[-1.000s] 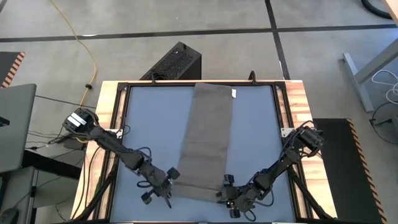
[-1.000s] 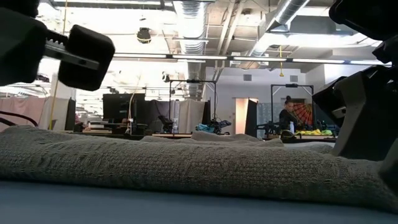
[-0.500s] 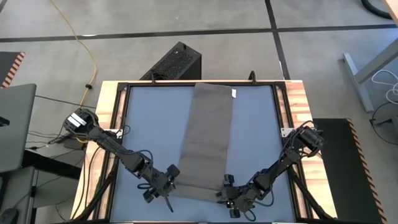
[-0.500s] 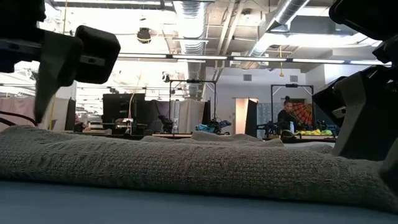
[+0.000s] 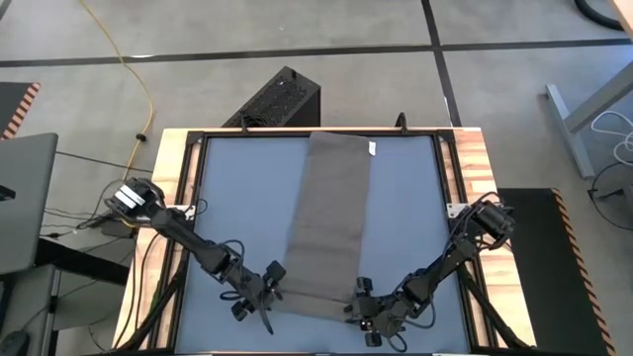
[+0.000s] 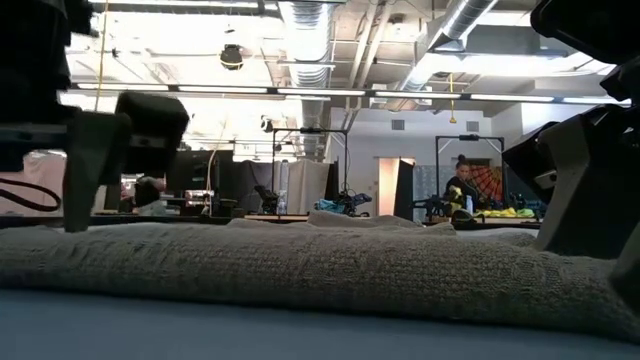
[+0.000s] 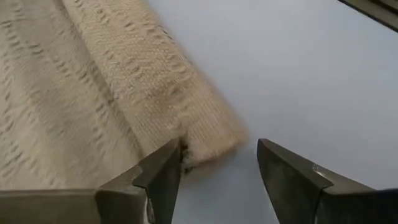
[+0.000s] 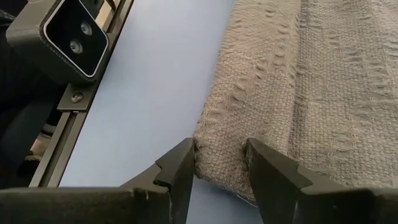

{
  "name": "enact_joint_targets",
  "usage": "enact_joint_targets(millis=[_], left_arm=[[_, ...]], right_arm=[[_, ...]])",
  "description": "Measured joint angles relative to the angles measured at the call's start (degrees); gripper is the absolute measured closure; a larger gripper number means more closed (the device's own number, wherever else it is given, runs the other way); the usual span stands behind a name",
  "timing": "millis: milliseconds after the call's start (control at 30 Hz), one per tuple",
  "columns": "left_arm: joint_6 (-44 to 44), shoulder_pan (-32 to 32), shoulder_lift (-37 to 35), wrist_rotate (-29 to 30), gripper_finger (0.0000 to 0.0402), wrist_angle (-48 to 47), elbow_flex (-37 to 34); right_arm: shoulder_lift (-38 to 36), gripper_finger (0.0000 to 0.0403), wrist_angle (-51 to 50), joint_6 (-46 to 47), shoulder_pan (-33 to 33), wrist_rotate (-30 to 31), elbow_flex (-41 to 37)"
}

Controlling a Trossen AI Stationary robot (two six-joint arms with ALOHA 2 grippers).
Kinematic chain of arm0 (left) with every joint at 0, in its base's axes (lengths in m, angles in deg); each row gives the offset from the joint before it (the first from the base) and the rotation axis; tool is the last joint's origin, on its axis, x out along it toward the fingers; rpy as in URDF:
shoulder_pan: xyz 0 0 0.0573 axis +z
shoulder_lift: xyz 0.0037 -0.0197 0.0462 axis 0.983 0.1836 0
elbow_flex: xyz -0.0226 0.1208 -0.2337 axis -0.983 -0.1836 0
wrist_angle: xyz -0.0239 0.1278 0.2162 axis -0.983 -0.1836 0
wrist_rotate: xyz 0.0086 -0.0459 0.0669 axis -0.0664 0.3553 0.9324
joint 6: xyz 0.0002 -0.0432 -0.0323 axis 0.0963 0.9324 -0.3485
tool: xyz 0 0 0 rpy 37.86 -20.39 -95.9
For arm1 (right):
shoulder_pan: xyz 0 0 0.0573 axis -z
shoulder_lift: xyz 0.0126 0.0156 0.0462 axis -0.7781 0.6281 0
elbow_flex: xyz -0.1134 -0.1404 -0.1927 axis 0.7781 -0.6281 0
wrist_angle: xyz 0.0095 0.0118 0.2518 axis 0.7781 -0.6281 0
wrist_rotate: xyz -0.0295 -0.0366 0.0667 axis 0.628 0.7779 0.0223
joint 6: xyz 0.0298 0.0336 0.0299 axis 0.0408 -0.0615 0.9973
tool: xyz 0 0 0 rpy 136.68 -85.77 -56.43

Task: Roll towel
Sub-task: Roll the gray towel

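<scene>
Taupe, grey-brown knitted cloth towel (image 5: 329,222) lies as a long folded strip down the middle of the blue-topped desk (image 5: 406,213), running from the far edge to just short of the near edge. Small white tag (image 5: 372,148) shows at its far right corner. At the near end I see a short rolled or folded lip across the strip; in the low view it reads as a thick ridge of towel (image 6: 320,275) filling the width of the frame.

Left gripper (image 5: 259,297) sits low at the near left corner of the towel. In the left wrist view its fingers (image 7: 163,177) stand apart and hold nothing: one tip is right at the end of the rolled lip (image 7: 205,134), the other over bare blue desk beside it. I can't tell whether that first tip actually touches the cloth.

Right gripper (image 5: 362,311) is at the near right corner of the towel. In the right wrist view its fingers (image 8: 180,171) straddle the end of the rolled lip (image 8: 227,146) and look closed against the cloth on both sides, so I read it as gripping the towel's near edge.

Black camera housing (image 8: 62,37) on the desk frame shows beyond the right gripper in its wrist view. Low view also catches a person (image 6: 462,190) far back in the room, well away from the desk.
</scene>
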Motion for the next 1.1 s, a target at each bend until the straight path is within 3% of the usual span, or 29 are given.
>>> enact_joint_targets(millis=[300,500,700,933,1100], left_arm=[[1.5,0.3,2.9,0.7,0.0225,-0.4,0.4],[3.5,0.3,3.7,2.2,0.0292,-1.2,0.5],[7.6,0.4,3.4,2.0,0.0384,-0.8,0.5],[16.2,2.6,0.4,-13.1,0.0398,-1.2,0.2],[24.6,3.4,0.0,-18.6,0.0399,-0.5,0.3]], right_arm=[[0.0,0.0231,0.0,0.9,0.1,0.1,0.0],[0.0,0.0243,0.0,2.0,0.1,0.2,0.0],[0.0,0.0300,0.0,7.9,0.1,-1.1,0.0],[-0.6,0.0384,0.8,18.7,1.0,-8.7,0.0],[-2.1,0.0384,6.6,21.4,1.4,-14.3,-0.2]])
